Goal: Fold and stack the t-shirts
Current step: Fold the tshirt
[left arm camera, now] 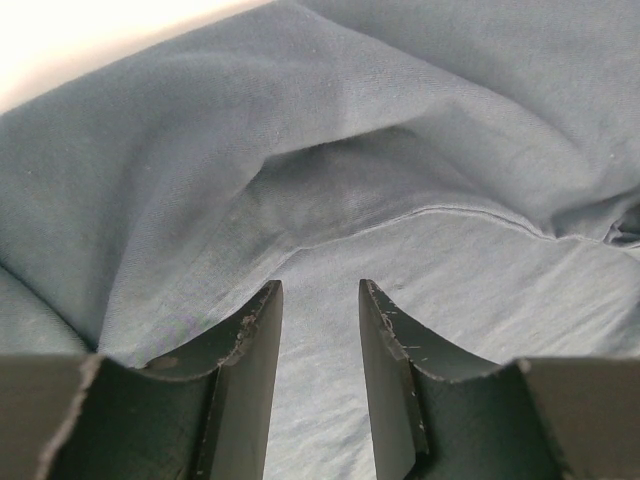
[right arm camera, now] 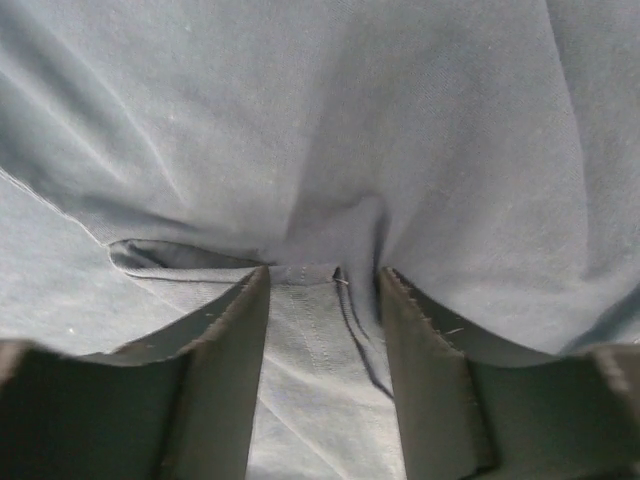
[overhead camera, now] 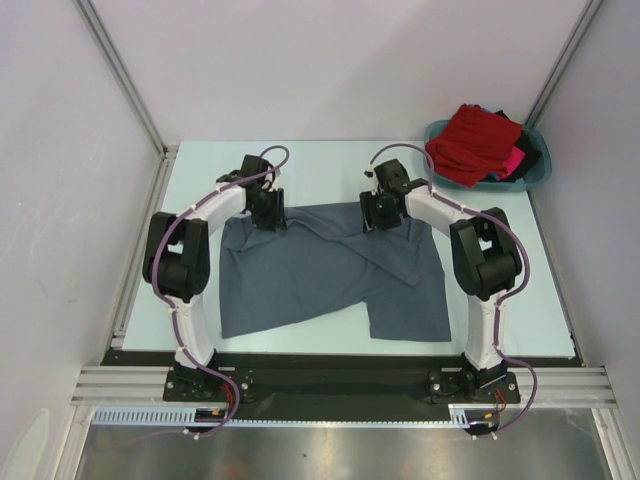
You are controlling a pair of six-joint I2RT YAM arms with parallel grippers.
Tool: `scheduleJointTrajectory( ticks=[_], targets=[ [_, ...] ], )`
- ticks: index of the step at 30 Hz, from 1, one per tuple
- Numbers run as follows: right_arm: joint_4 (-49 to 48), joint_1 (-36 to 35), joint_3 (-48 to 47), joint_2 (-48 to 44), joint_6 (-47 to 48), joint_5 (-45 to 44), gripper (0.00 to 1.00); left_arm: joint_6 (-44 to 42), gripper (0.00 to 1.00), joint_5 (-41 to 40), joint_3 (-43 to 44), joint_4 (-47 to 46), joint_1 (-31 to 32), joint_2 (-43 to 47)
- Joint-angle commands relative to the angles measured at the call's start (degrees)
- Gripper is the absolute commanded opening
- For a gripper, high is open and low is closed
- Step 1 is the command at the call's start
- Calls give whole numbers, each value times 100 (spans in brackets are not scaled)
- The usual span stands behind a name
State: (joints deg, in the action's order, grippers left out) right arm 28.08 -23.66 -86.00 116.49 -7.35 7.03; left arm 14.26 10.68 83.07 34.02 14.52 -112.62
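The left claw (overhead camera: 268, 215) presses down on the far left edge of a slate-grey t-shirt (overhead camera: 330, 275). Its jaws stand narrowly apart, and flat cloth shows in the gap. A raised fold lies just beyond the tips, and nothing is visibly pinched. The t-shirt sprawls across the middle of the pale bench (overhead camera: 300, 165) between the two arms. It is creased, with one diagonal fold running across it and its near right part reaching towards the bench's front edge. At the shirt's far right edge, the right claw (overhead camera: 375, 215) has its jaws partly apart, with a stitched band of hem bunched between them. At the far right corner of the bench sits a teal basin (overhead camera: 540, 170). It holds a heaped red t-shirt (overhead camera: 472, 140) on top, with pink cloth (overhead camera: 515, 160) and dark cloth (overhead camera: 530, 150) showing on its right side.
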Motion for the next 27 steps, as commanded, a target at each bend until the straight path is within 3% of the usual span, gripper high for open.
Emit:
scheduleJointTrajectory(
  ticks=[1, 9, 15, 18, 19, 20, 21, 25, 27],
  targets=[
    [75, -68, -225, -65, 111, 141, 50, -152, 41, -22, 228, -18, 51, -41],
    [233, -209, -198, -161, 155, 1, 36, -152, 41, -22, 184, -36, 51, 3],
    [374, -262, -120, -275, 208, -131, 5, -143, 41, -4, 166, -36, 51, 29],
    [435, -297, 30, -433, 208, -385, 3, -143, 41, -4, 131, -45, 51, 47],
    [479, -323, 65, -477, 156, -552, 4, -143, 41, 4, 122, -45, 42, 73],
    [549, -341, 100, -530, 121, -858, 13, -143, 41, -4, 113, -53, 50, 91],
    [550, -385, 214, -644, 112, -957, 44, -143, 41, -4, 87, -71, 51, 126],
    [532, -455, 381, -977, 76, -975, 55, -134, 41, -4, 78, -80, 51, 126],
    [532, -517, 434, -1057, 50, -993, 55, -125, 41, 13, 96, -71, 51, 117]
  ],
)
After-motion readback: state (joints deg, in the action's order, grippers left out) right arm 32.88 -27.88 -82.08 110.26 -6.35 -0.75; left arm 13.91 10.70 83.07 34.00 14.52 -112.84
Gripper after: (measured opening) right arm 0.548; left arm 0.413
